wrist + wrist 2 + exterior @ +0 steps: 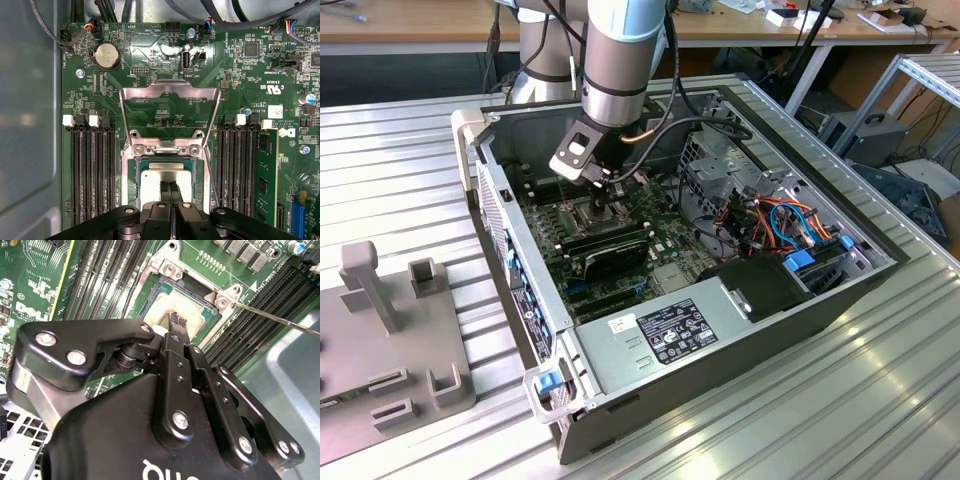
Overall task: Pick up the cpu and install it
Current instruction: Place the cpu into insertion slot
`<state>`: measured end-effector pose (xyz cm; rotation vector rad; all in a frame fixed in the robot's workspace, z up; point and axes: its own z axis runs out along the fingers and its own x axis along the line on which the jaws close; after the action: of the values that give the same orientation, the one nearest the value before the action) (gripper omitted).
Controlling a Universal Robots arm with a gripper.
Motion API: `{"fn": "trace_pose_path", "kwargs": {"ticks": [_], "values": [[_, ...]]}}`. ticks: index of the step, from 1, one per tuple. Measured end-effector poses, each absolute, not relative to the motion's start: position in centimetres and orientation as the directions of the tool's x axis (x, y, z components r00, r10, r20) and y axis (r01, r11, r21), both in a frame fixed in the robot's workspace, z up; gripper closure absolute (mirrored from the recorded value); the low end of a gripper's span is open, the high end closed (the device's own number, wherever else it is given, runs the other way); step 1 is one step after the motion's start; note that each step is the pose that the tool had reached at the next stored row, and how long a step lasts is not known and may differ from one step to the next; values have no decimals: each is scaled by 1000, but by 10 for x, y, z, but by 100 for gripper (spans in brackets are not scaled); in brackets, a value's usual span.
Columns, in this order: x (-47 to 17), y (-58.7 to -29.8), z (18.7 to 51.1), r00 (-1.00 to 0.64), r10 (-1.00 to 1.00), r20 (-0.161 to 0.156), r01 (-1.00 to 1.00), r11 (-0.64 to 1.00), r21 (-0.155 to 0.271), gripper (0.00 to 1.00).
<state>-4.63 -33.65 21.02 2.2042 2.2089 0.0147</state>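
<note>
The jaws, clenched together on nothing, hover right over the cpu (150,186) lying in its socket (hinged frame (150,92) swung open).

Silver-grey arm (620,60), black cables (670,100), black pincer (169,189), silver screws (180,420).

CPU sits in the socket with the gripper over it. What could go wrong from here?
1. The gripper, fingers together, is at the cpu top; whether the chip lies square cannot be told, so pressing might damage the socket.
2. The thin lever rod stands close beside the gripper; a sideways move could snag it.
</note>
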Motion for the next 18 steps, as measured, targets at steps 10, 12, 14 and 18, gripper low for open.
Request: {"fn": "trace_pose_path", "kwargs": {"ticks": [10,12,14,18], "values": [[-46,-336,208,-2,1000,-8,1000,2,22,89],[-46,-336,207,-2,1000,-8,1000,2,22,89],[-46,-336,206,-2,1000,-8,1000,2,22,89],[-46,-336,206,-2,1000,-8,1000,2,22,89]]}}
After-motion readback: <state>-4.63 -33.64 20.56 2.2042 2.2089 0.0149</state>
